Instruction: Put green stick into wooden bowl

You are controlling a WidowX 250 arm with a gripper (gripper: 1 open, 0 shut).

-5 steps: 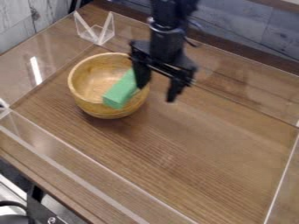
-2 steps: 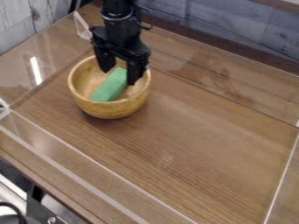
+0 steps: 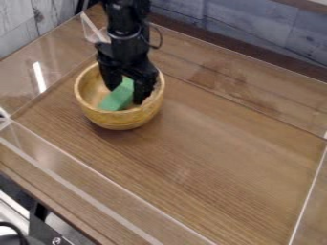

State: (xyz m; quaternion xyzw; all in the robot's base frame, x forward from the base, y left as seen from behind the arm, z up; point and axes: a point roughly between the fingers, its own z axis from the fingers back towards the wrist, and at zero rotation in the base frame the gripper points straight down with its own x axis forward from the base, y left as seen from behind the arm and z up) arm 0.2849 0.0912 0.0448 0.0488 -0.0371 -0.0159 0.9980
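i see the gripper [image 3: 128, 88] pointing straight down inside the wooden bowl [image 3: 92, 103], black fingers [image 3: 110, 80] spread wide on either side of the green stick [image 3: 120, 97]. the stick is lying tilted inside the bowl, leaning toward the bowl's far-right wall, one end down near the bowl's floor. i can't tell whether the fingertips touch the stick; they straddle it but nothing looks pinched. the bowl sits on the wooden table [image 3: 217, 153], toward its far-left part. clear acrylic walls [image 3: 38, 144] ring the table; the near one runs well in front of the bowl. a small clear plastic stand [image 3: 92, 29] sits just behind the bowl, partly hidden by the arm [image 3: 125, 19], which rises straight up from the bowl and out of the top of the frame.
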